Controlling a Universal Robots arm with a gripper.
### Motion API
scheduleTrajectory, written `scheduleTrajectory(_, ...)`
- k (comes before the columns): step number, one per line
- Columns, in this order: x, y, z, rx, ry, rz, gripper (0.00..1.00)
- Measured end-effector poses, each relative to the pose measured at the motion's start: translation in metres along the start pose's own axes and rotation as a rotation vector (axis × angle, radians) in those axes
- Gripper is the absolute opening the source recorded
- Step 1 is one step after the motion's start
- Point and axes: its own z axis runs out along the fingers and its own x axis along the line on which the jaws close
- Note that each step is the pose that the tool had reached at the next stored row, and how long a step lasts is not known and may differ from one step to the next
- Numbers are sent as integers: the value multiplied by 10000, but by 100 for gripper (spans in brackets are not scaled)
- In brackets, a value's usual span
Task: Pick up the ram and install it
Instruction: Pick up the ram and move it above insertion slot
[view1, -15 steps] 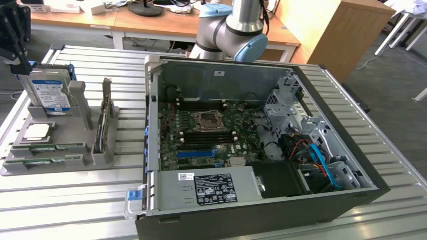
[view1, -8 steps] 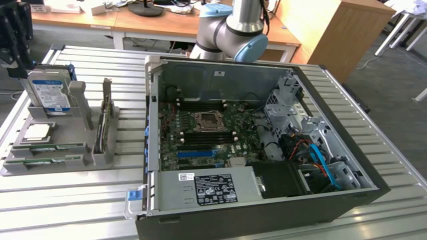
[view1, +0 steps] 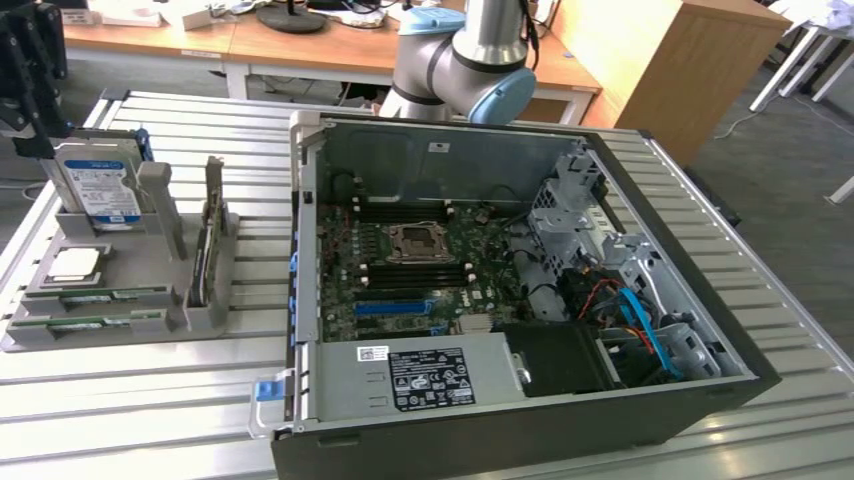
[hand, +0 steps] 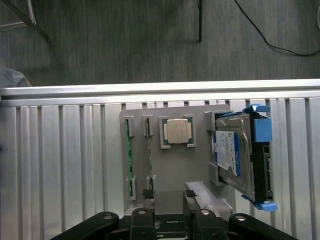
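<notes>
Two green ram sticks (view1: 100, 296) lie on edge in the front slots of a grey holder tray (view1: 200, 318), at the exterior view's left. From the wrist view they appear as thin green strips (hand: 127, 160), each sitting in its slot. My gripper (hand: 171, 220) hovers above the tray's edge near the dark expansion card. Its black fingers (hand: 141, 220) are spread apart with nothing between them, and it is apart from the ram. The open computer case (view1: 310, 300) holds the motherboard (view1: 454, 275), with black memory slots beside the processor socket.
The tray also holds a silver blue-labelled hard drive (view1: 100, 185) (hand: 235, 155), a processor chip (view1: 76, 262) (hand: 177, 131) and an upright expansion card (view1: 208, 245). The arm's elbow (view1: 467, 55) stands behind the case. A power supply (view1: 427, 378) fills the case's front.
</notes>
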Motion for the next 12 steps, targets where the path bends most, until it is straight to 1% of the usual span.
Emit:
scheduleTrajectory(3, 3, 1, 2, 0, 0, -1, 36)
scheduleTrajectory(8, 42, -2, 1, 0, 0, -5, 36)
scheduleTrajectory(12, 44, -2, 10, 2, 0, -5, 36)
